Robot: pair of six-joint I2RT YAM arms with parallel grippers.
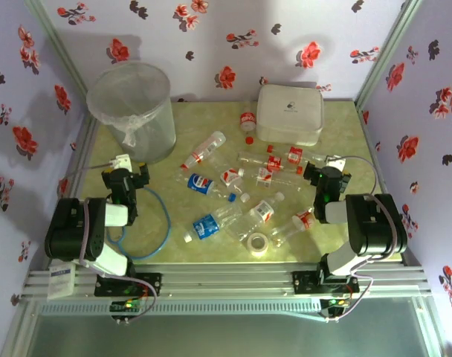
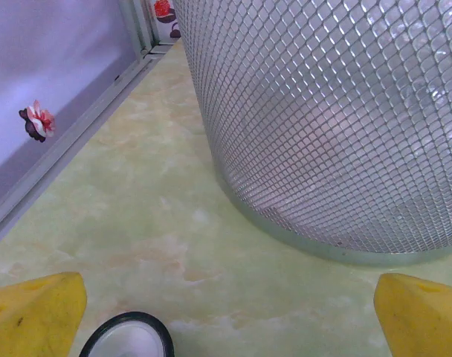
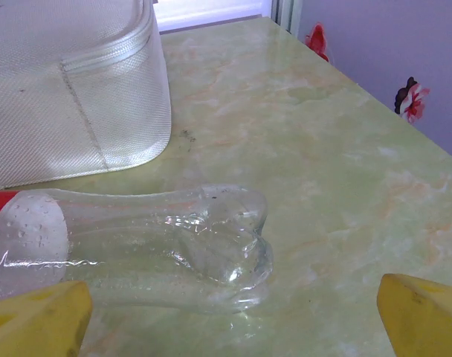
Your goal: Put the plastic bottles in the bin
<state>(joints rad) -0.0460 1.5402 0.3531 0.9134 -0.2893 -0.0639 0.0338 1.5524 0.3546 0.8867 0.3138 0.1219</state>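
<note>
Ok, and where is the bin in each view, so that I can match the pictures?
Top external: the bin stands at the far left corner of the table.
Left wrist: the bin takes the upper right, just ahead of the left gripper.
Right wrist: this camera faces the white box and a bottle instead.
Shared landmark: the green marbled table.

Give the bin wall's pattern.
Fine diamond mesh, silvery grey; the bin shows best in the left wrist view.
</note>
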